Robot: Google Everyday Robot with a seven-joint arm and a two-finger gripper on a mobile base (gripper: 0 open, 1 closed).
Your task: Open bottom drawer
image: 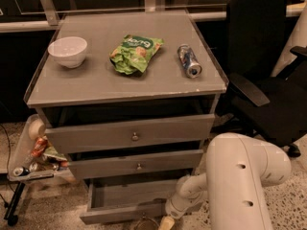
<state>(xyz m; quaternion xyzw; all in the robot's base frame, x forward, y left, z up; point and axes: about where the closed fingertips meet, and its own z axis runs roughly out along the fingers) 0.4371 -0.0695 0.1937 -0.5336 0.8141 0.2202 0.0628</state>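
bottom drawer (133, 195) pulled out, pincer (166, 221) at its front, grip unclear, black chair (271, 92) beside

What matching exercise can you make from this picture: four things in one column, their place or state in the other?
1 white bowl
2 can
3 bottom drawer
4 gripper

A pulled out
B low, at the bottom drawer's front
C upright on the cabinet top, left
D lying on its side, right

Pairs: 1-C; 2-D; 3-A; 4-B
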